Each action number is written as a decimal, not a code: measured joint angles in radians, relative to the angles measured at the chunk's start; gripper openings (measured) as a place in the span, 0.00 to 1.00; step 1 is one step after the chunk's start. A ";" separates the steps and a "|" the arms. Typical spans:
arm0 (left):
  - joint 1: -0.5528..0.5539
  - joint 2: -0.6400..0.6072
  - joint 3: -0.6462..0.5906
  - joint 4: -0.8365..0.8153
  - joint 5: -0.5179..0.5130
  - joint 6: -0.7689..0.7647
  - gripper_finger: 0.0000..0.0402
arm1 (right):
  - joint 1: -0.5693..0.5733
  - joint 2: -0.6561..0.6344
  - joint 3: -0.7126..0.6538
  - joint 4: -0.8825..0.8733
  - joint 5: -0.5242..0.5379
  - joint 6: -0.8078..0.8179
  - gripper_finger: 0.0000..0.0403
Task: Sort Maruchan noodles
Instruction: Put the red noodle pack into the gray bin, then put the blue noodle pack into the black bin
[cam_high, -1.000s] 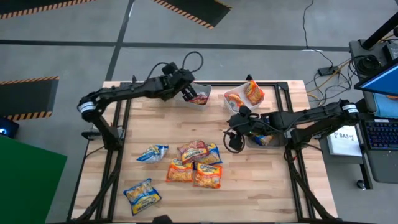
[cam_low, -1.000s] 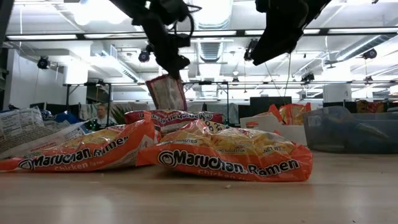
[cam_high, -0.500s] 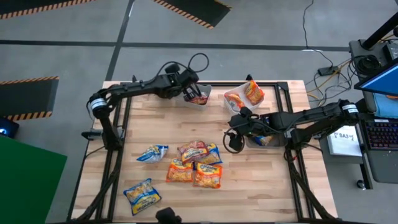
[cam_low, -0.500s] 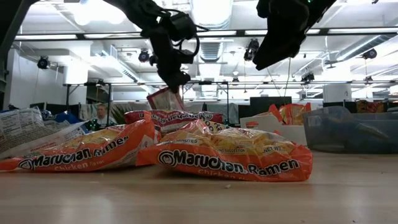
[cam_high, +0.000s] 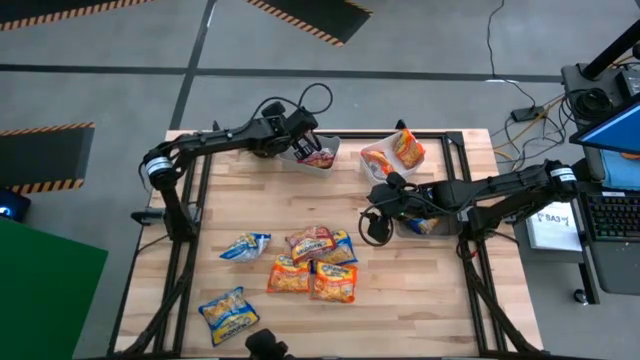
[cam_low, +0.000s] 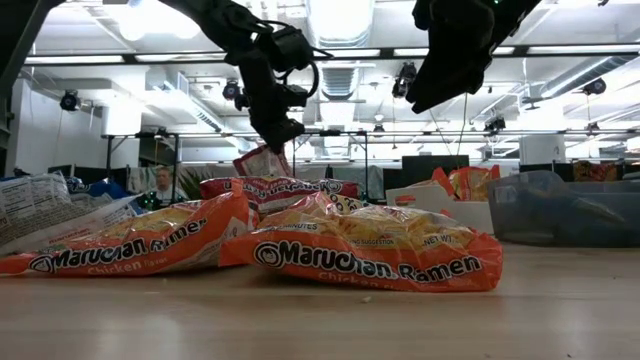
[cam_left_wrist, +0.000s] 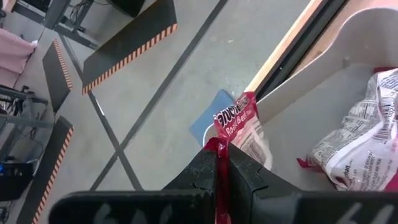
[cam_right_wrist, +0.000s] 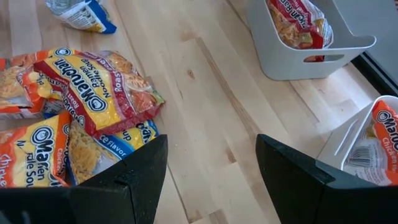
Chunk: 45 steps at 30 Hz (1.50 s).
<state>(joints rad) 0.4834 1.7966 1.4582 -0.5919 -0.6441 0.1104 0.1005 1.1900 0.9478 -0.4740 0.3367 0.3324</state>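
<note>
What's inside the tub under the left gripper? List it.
In the white tub lies one crumpled red packet. The left gripper, shut, lowers a second red packet in by its edge. Anything beneath the crumpled packet is covered.

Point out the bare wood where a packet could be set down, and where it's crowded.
Free: the wood between the packet pile and the left tub, and the near-right corner of the table. Crowded: around the pile and beside the right gripper.

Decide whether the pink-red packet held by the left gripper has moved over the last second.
Yes. In the low view the packet, pinched in the left gripper, has dropped towards the red packet lying behind the pile; earlier it hung clearly higher.
</note>
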 joint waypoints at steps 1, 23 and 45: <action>0.001 0.000 0.000 0.000 0.000 0.000 0.00 | 0.000 0.000 0.000 0.000 0.000 0.003 0.58; 0.028 0.000 -0.002 0.017 -0.001 -0.025 0.25 | 0.000 0.000 0.000 0.000 0.000 0.009 0.58; -0.003 -0.069 -0.004 -0.067 0.042 0.013 0.32 | 0.004 0.000 -0.063 0.005 0.000 0.128 0.58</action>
<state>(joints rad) 0.4801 1.7271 1.4545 -0.6589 -0.6018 0.1237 0.1048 1.1904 0.8852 -0.4690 0.3370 0.4603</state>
